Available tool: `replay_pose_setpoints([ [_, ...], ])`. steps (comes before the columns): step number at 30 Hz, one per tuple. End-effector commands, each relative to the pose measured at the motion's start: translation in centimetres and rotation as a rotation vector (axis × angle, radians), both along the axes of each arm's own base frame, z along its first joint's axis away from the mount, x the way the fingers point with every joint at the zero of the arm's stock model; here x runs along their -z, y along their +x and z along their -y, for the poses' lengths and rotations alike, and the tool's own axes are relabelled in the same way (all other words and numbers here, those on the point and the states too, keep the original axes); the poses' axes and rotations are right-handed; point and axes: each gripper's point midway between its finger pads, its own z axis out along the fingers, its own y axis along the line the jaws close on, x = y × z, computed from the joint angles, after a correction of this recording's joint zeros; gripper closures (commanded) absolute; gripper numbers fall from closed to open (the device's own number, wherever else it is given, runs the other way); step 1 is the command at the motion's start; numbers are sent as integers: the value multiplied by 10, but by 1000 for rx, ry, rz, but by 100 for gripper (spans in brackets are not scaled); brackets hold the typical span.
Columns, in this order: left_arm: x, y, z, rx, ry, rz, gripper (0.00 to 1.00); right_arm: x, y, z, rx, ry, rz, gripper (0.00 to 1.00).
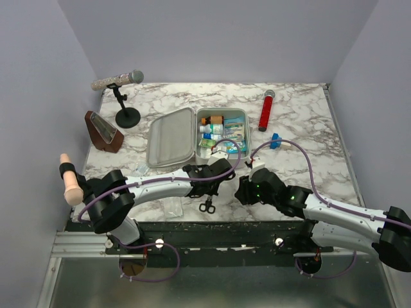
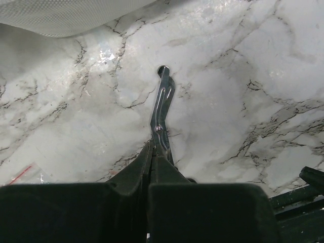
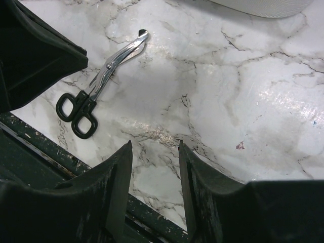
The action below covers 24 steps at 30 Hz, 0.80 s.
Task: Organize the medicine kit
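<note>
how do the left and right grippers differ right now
The left gripper is shut; the right gripper is open and empty. The left gripper sits right over the scissors, blades showing past its tips; the right gripper faces the marble table, scissors off to its side. Both are black and low over the table.

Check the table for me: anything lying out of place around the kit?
Yes: the scissors lie flat on the table near its front edge, outside the open medicine kit; a small blue item also sits loose beside it.
</note>
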Motion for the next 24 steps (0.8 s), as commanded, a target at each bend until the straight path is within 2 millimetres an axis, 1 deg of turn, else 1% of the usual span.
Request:
replay_pose_setpoints([
  [1, 6, -4, -3, 15, 21, -12, 84, 8, -1, 4, 14, -12, -8, 50],
  [2, 8, -6, -3, 19, 17, -19, 73, 8, -1, 4, 14, -15, -7, 49],
  [3, 11, -7, -5, 17, 22, -24, 67, 9, -1, 4, 14, -16, -8, 49],
  [4, 13, -9, -4, 22, 18, -27, 61, 9, -1, 4, 11, -16, -6, 49],
  [6, 18, -10, -5, 24, 20, -35, 55, 10, -1, 3, 12, -19, -9, 49],
  [9, 24, -9, 0, 31, 18, -45, 54, 10, -1, 2, 8, -13, -12, 49],
  [11, 26, -9, 5, 40, 9, -50, 57, 8, -1, 1, 7, -9, -10, 49],
  [14, 30, -7, 10, 50, 14, -55, 57, 7, -2, 2, 7, -8, -9, 49],
  [24, 40, -4, 8, 38, 29, -67, 54, 8, -3, 6, 12, -10, -8, 49],
])
